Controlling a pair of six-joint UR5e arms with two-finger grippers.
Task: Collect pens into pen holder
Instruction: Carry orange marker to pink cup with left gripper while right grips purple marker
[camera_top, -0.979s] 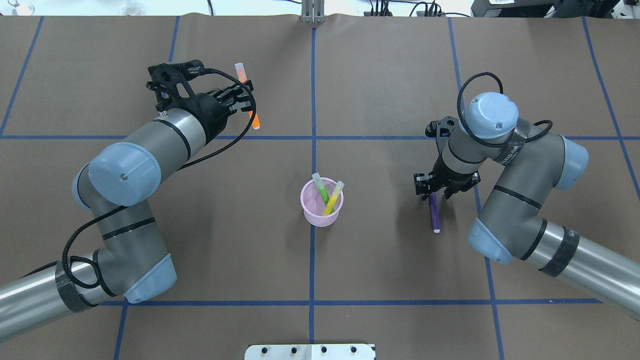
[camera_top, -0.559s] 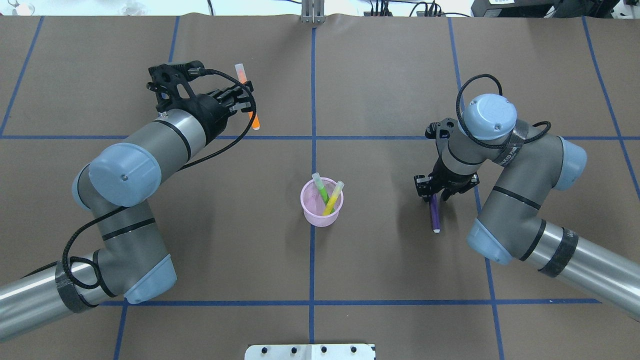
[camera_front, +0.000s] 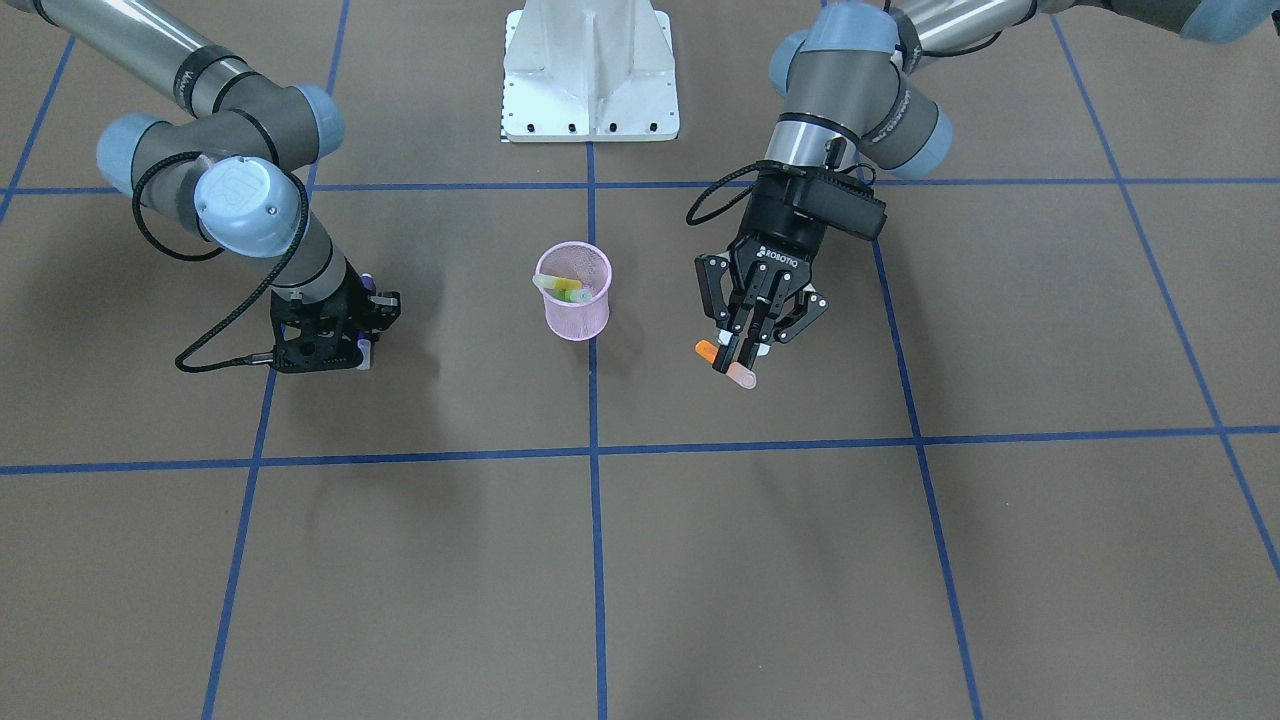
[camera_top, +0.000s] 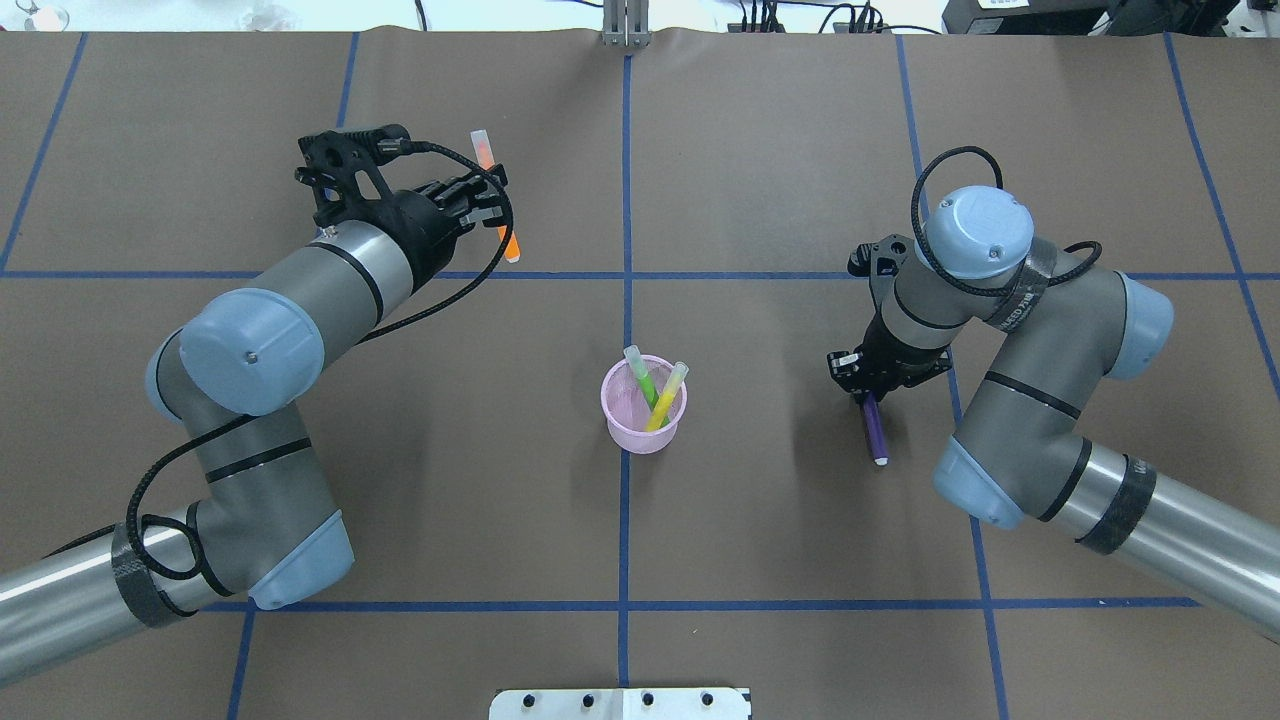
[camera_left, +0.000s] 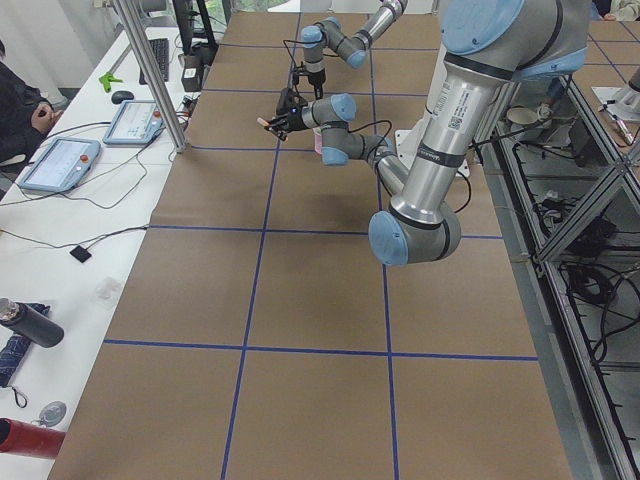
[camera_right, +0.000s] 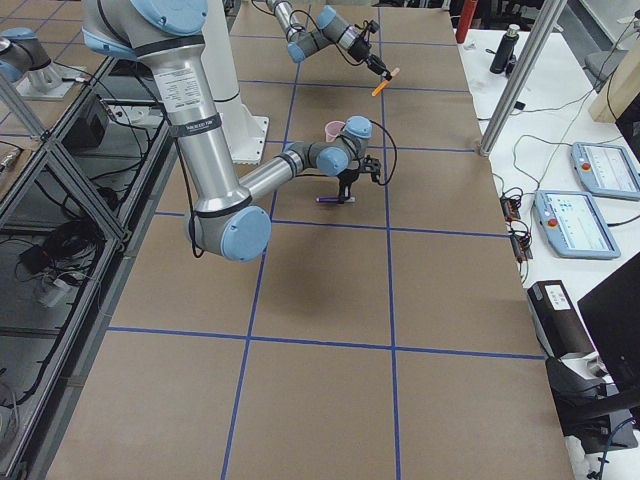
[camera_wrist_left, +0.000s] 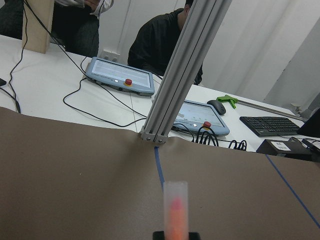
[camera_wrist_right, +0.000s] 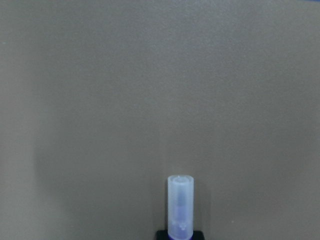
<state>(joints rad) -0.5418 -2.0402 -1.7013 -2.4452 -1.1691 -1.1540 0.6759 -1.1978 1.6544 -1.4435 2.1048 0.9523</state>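
The purple pen (camera_top: 876, 432) sticks out below the right gripper (camera_top: 866, 388), right of centre in the overhead view. It is clamped near mid-length between the closed fingers and its pale translucent cap end points toward the top of the frame, under the gripper. Whether it is clear of the surface (camera_top: 760, 150) I cannot tell. The orange pen (camera_top: 511, 243) is in the upper left of that view, running crosswise through the left gripper (camera_top: 488, 205). That gripper grasps it near mid-length, with the frosted cap end toward the top edge, and holds it above the surface. Both pens are slim, smooth plastic sticks. The pen holder (camera_top: 618, 415), a round, slightly tapered pink wire-mesh cup, stands at centre frame between the two grippers and well apart from each. A green pen (camera_top: 645, 380) and a yellow pen (camera_top: 667, 397) lean crossed inside it, cap ends above the rim. The surface is matte brown paper gridded with blue tape lines (camera_top: 625, 200).
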